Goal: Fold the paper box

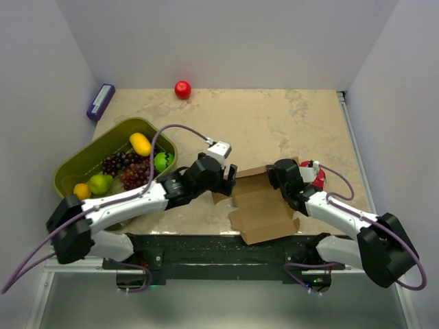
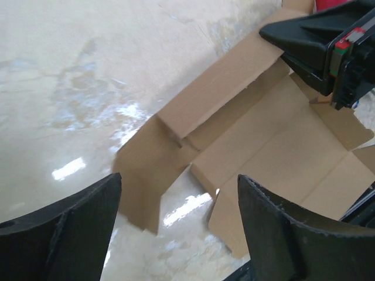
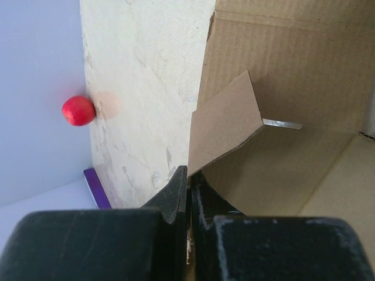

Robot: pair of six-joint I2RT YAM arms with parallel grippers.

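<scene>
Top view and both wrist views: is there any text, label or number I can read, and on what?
No legible text in any view.
paper box: plain brown, no print.
purple box: too small to read.
red and green tag on the right claw: no characters legible.

No text, label, brand, number or sign can be read in any view. The paper box [image 1: 264,212] shows plain brown cardboard on every visible face, and the purple box [image 1: 100,101] at the far left is too small for any print on it to be made out. A red and green patch [image 2: 347,40] in the left wrist view carries no legible characters.
</scene>
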